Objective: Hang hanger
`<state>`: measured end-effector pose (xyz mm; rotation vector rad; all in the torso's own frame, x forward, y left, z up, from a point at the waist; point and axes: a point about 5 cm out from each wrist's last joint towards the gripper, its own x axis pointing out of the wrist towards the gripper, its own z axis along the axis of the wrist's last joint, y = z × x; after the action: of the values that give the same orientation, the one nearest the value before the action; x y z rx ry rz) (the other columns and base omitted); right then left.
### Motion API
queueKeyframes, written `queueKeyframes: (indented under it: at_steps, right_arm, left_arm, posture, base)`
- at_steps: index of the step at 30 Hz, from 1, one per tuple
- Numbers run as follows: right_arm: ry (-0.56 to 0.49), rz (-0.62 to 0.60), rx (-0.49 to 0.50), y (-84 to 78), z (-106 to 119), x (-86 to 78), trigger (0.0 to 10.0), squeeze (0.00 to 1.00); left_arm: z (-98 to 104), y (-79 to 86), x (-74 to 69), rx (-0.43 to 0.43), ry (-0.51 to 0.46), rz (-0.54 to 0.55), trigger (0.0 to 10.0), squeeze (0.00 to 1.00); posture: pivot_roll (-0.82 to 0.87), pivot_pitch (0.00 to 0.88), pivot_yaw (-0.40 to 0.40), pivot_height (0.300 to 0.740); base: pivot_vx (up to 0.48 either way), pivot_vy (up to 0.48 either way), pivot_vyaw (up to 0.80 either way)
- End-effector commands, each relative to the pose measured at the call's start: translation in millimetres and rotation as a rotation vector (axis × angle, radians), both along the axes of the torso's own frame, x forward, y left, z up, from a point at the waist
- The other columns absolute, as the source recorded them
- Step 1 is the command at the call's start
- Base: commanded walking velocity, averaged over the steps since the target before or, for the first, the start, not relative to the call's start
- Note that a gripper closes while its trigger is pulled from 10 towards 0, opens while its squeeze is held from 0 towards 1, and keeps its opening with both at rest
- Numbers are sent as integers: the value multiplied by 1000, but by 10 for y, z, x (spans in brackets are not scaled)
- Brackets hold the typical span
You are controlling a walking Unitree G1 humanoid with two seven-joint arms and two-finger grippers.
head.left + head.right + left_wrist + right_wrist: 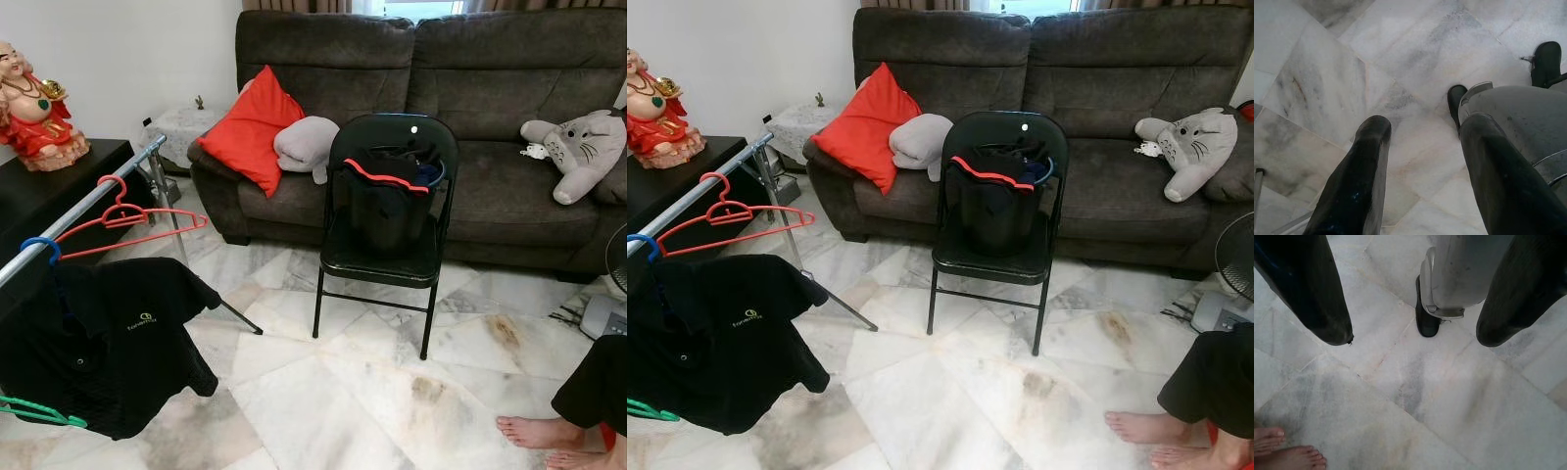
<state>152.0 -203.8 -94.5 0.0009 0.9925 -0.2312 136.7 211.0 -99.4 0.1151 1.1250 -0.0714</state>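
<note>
On the rail (83, 201) at our left hangs one empty red hanger (125, 221); beside it a blue hanger (41, 247) carries a black shirt (103, 345), and a green hanger (39, 411) shows at the shirt's lower edge. We judge clothes lie in the black basket (390, 211) on the folding chair (384, 259) before the sofa (441, 117), though its contents are hard to make out. Our left gripper (1420, 171) and right gripper (1410, 308) hang over the marble floor (353, 392), jaws wide, holding nothing, so fetching and hanging remain. A person's bare feet (544, 436) are cut off at the right edge.
</note>
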Motion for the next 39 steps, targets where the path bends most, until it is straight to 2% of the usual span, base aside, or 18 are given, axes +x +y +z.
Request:
queueKeyframes:
  at_steps: [1, 16, 20, 39]
  right_arm:
    - [3, -2, 4, 21, -3, 3, 10000, 0]
    - [-6, -14, 8, 8, 10, 33, 10000, 0]
    - [-9, -17, 10, 9, 12, 37, 10000, 0]
    - [-21, -12, -4, -29, 27, 52, 10000, 0]
  left_arm:
    - [1, 24, -4, 9, 4, 11, 10000, 0]
    - [29, -2, 85, -2, -20, 16, 10000, 0]
    - [24, -28, 85, -10, -20, 14, 10000, 0]
    - [13, -72, 72, -22, -15, 10, 10000, 0]
  posture:
    - [45, 0, 79, 740]
    - [51, 0, 68, 740]
    - [48, 0, 67, 740]
    - [49, 0, 59, 740]
  base:
    - [0, 0, 0]
    - [271, 0, -35]
    - [316, 0, -788]
    - [315, 0, 0]
